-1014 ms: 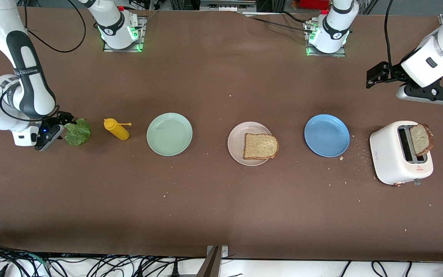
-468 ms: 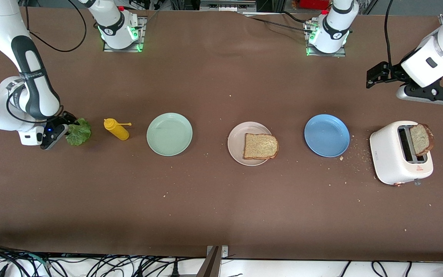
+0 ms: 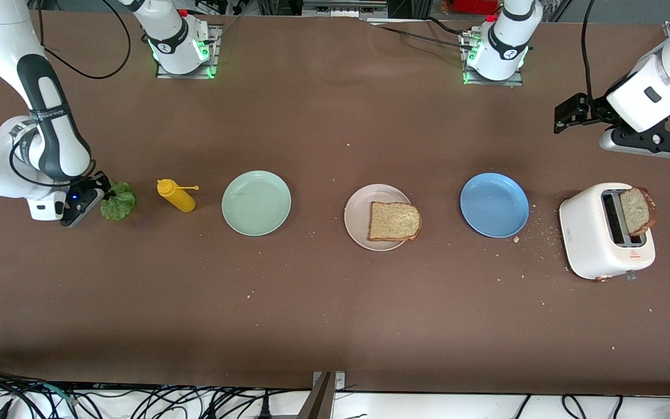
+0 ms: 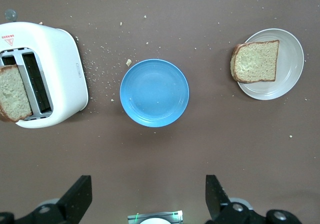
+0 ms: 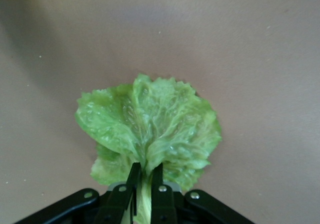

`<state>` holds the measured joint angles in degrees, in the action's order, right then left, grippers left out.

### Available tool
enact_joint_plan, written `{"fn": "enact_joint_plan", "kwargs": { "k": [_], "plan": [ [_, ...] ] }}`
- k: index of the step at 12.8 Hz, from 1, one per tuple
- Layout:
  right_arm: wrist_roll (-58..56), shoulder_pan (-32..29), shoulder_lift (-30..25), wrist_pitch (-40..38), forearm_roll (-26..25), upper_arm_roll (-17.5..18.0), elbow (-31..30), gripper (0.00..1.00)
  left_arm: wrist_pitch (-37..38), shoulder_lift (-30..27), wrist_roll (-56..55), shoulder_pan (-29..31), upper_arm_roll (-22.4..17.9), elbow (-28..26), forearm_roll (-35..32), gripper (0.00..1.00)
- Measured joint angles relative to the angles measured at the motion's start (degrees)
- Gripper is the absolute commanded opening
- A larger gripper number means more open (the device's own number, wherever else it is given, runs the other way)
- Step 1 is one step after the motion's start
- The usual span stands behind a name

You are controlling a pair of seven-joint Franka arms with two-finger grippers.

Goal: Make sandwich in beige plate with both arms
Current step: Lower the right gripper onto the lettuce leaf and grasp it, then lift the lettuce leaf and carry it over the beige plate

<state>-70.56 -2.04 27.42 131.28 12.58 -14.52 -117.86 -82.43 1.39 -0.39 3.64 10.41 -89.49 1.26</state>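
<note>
**Right gripper pinches the lettuce at its end of the table**

The right gripper (image 5: 145, 186) has its fingers pressed together on the stem edge of the lettuce leaf (image 5: 150, 129); the right wrist view shows this pinch plainly, while the front view shows only the gripper (image 3: 99, 189) touching the leaf (image 3: 118, 201) at the right arm's end of the table. A second ago the fingers stood apart at the leaf, which now looks more bunched.

The left gripper (image 4: 147, 201) hangs spread wide and waits, unchanged, over bare table near the toaster (image 3: 602, 233), where one bread slice (image 3: 637, 209) leans from a slot.

The beige plate (image 3: 358, 212) lies mid-table, well apart from the right gripper, with a bread slice (image 3: 394, 221) on it. Between them stand a yellow bottle (image 3: 177, 196) and a mint-green plate (image 3: 256, 202); a blue plate (image 3: 494, 205) lies between beige plate and toaster.
</note>
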Motion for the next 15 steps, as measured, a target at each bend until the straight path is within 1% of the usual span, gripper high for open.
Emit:
{"fn": "enact_joint_plan", "kwargs": {
  "k": [2, 4, 6, 8, 11, 13, 15],
  "plan": [
    [0.0, 0.0, -0.3, -0.1, 0.0, 0.1, 2.1, 0.0, 0.0, 0.0, 0.0, 0.0, 0.0, 0.0, 0.0, 1.0],
    [0.1, 0.1, -0.9, -2.8, 0.0, 0.1, 5.4, 0.0, 0.0, 0.0, 0.0, 0.0, 0.0, 0.0, 0.0, 1.0],
    [0.7, 0.4, -1.6, -8.6, 0.0, 0.1, 10.0, 0.0, 0.0, 0.0, 0.0, 0.0, 0.0, 0.0, 0.0, 1.0],
    [4.0, 1.3, -1.9, -16.9, 0.0, 0.2, 16.2, 0.0, 0.0, 0.0, 0.0, 0.0, 0.0, 0.0, 0.0, 1.0],
    [16.1, 5.4, -2.5, -32.7, 0.0, 0.3, 27.8, 0.0, 0.0, 0.0, 0.0, 0.0, 0.0, 0.0, 0.0, 1.0],
    [27.8, 9.5, -2.7, -41.9, 0.6, 0.6, 34.8, 0.0, 0.0, 0.0, 0.0, 0.0, 0.0, 0.0, 0.0, 1.0],
    [40.4, 14.0, -2.8, -47.5, 4.1, 1.1, 39.8, 0.0, 0.0, 0.0, 0.0, 0.0, 0.0, 0.0, 0.0, 1.0]
  ]
}}
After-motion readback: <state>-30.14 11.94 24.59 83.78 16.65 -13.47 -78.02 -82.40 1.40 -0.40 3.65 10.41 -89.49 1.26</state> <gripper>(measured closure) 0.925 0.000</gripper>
